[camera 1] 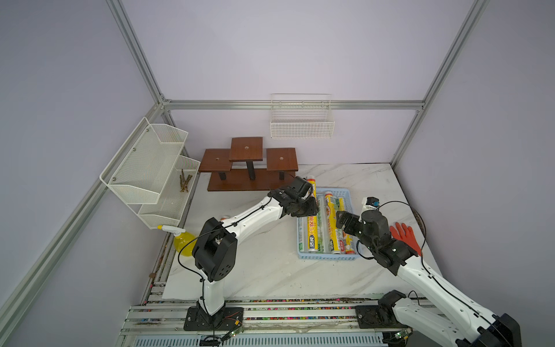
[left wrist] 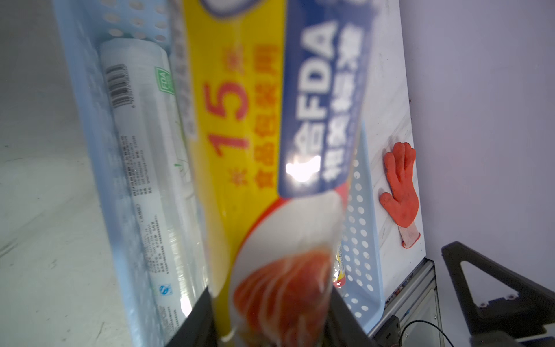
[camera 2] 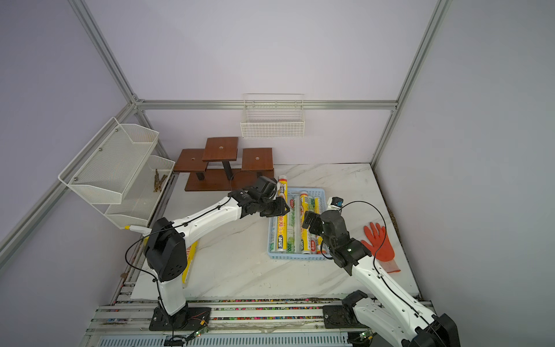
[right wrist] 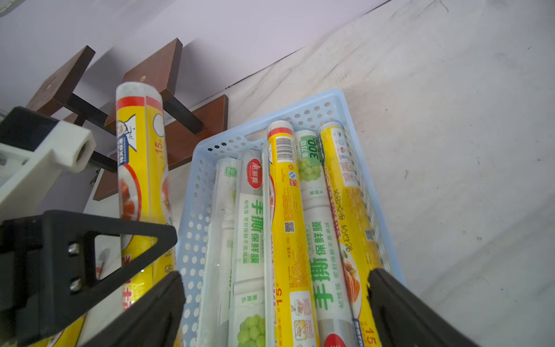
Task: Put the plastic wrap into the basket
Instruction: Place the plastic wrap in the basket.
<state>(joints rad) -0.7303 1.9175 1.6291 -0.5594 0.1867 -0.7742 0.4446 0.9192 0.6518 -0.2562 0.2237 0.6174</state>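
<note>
My left gripper (left wrist: 270, 324) is shut on a yellow roll of plastic wrap (left wrist: 240, 126) with food pictures. In both top views the held roll (camera 1: 312, 231) (camera 2: 280, 234) hangs lengthwise over the left side of the light blue basket (camera 1: 327, 257) (camera 2: 297, 257), and its far end sticks out past the back rim. Several more rolls (right wrist: 288, 210), yellow and white-green, lie side by side in the basket (right wrist: 195, 210). My right gripper (right wrist: 276, 300) (camera 1: 342, 220) stands open above their near ends, holding nothing. Another yellow roll (camera 2: 191, 264) lies on the table beside the left arm.
An orange glove (camera 1: 405, 237) lies right of the basket. A wooden stepped stand (camera 1: 249, 168) stands behind it. A white wire basket (camera 1: 301, 126) hangs on the back wall, and a white mesh rack (camera 1: 150, 168) hangs at the left. Below the rack stands a yellow spray bottle (camera 1: 183, 243).
</note>
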